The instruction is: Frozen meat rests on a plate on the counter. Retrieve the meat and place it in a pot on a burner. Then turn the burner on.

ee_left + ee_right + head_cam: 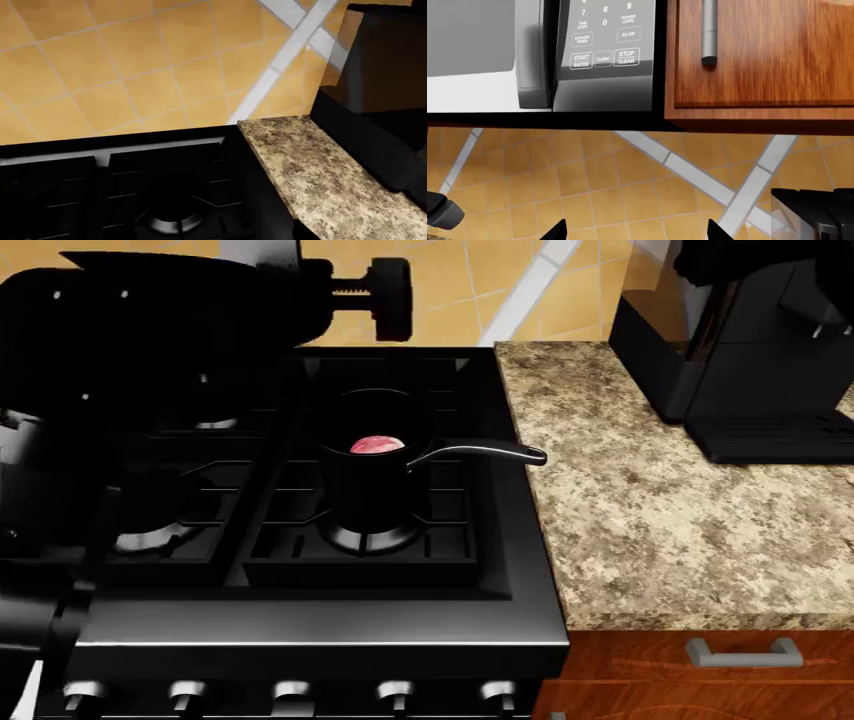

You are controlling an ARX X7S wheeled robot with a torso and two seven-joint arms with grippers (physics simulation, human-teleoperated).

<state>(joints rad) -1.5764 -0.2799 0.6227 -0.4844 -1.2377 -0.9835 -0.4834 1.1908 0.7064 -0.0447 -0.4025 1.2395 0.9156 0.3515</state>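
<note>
Stove [400, 570]: head-view-only meat [378, 444] inside pot [367, 475]

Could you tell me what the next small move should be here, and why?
Probably reach for the stove knobs and turn on the burner beneath the pot. The meat already lies inside the pot, which stands on that burner, so only lighting it remains.

Meat [378, 444] inside pot [370, 490] on burner [363, 537]

The light is soft and even. All three pictures are sharp. The black stove [307, 490] is very dark, so its parts are hard to see. The tiled wall [100, 65] looks bright.
</note>
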